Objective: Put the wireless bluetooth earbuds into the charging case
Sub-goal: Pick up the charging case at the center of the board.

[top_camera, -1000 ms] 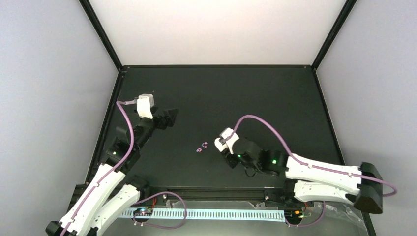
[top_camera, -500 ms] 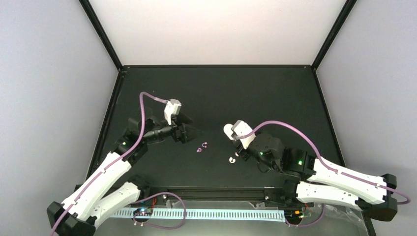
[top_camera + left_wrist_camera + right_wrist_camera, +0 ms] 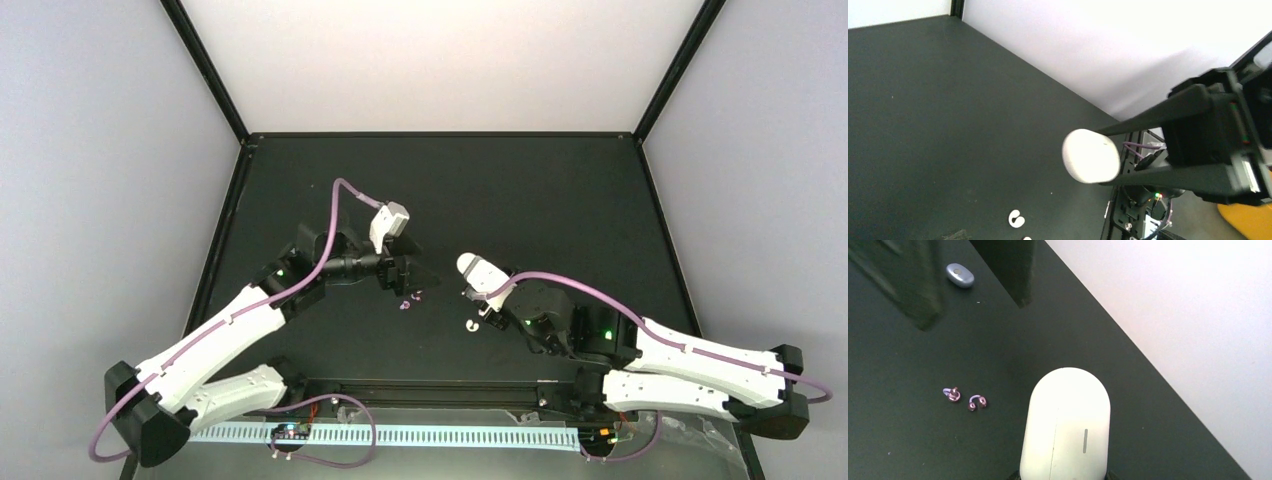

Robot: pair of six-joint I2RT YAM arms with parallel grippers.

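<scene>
The charging case (image 3: pixel 472 267) is a closed white pill with a seam and a thin grey slit. My right gripper (image 3: pixel 487 292) is shut on its lower end and holds it above the table; it fills the bottom centre of the right wrist view (image 3: pixel 1065 420). One white curled earbud (image 3: pixel 470 325) lies on the mat just left of the right gripper and also shows in the left wrist view (image 3: pixel 1017 218). A second white bud (image 3: pixel 1026 238) is cut off by the frame edge. My left gripper (image 3: pixel 404 274) is open and empty, and its fingers (image 3: pixel 1168 175) point at the case's rounded end (image 3: pixel 1091 156).
Two tiny lavender curled pieces with coppery ends (image 3: pixel 410 300) lie between the grippers, also in the right wrist view (image 3: pixel 965 398). A small silver-blue oval thing (image 3: pixel 959 275) lies beyond the left fingers. Black frame posts and white walls bound the mat (image 3: pixel 560 200).
My left arm has swung right toward the centre, to beside the lavender pieces. My right arm has shifted right with the case, which uncovered the white earbud on the mat.
</scene>
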